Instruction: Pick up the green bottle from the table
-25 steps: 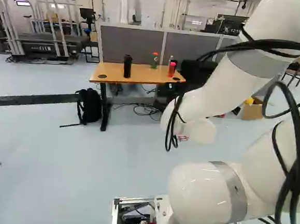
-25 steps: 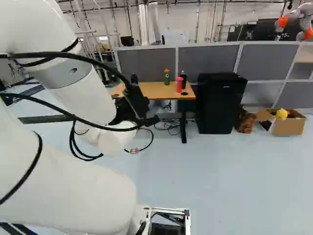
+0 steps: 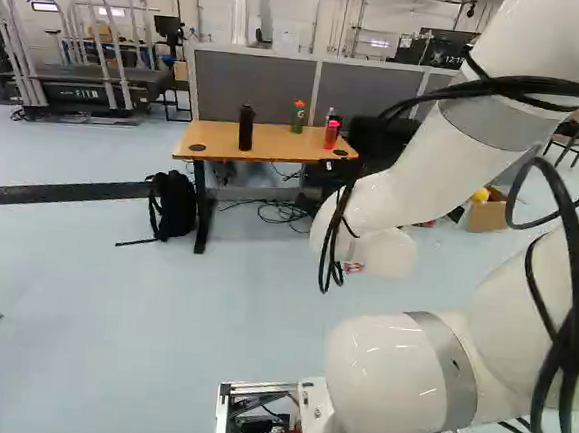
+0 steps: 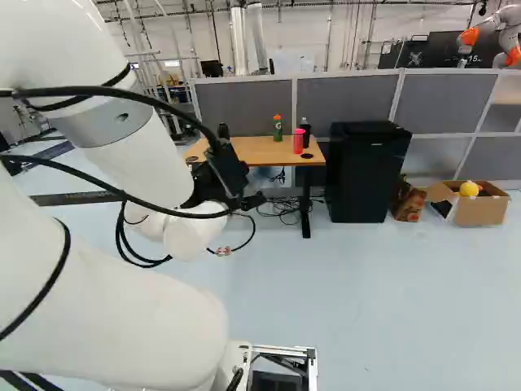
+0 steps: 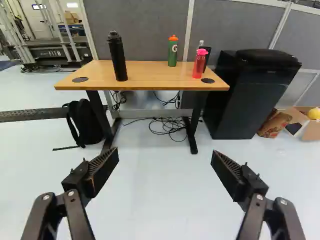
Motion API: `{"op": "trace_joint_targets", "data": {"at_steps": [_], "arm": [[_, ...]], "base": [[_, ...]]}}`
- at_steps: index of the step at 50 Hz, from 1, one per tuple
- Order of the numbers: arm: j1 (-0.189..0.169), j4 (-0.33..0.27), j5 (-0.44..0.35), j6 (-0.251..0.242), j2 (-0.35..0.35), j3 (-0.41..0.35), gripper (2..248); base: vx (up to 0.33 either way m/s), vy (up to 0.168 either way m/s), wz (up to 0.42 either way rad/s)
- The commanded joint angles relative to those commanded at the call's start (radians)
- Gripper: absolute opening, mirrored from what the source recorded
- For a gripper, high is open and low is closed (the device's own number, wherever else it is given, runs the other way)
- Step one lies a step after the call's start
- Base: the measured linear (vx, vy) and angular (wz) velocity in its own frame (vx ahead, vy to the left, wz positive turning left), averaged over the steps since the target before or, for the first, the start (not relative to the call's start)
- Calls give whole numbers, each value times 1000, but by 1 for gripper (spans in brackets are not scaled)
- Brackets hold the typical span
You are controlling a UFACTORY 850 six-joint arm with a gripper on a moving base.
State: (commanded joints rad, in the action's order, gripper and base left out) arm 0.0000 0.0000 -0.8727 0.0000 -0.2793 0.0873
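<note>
Jaws [image 5: 165, 167] of mine spread wide with nothing between them, green bottle [image 5: 173, 51] upright on the wooden worktop [image 5: 145, 75] ahead, between a black bottle [image 5: 117, 56] and a pink bottle [image 5: 199, 63].

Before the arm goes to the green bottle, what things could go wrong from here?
The open gripper may knock the pink bottle or the black bottle, as both stand nearer the front edge of the table than the green bottle. If the base drives close, it might catch the black backpack beside the table leg. The cables looped along the arm could snag.
</note>
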Motion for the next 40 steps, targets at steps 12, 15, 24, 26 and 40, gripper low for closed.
{"op": "trace_joint_targets", "data": {"at_steps": [12,15,24,26,40], "arm": [[0,0,0,0,0,0,247],[0,0,0,0,0,0,247],[0,0,0,0,0,0,247],[0,0,0,0,0,0,247],[0,0,0,0,0,0,247]], "base": [[0,0,0],[0,0,0],[16,-5,-4],[48,-6,-15],[69,-1,-5]]}}
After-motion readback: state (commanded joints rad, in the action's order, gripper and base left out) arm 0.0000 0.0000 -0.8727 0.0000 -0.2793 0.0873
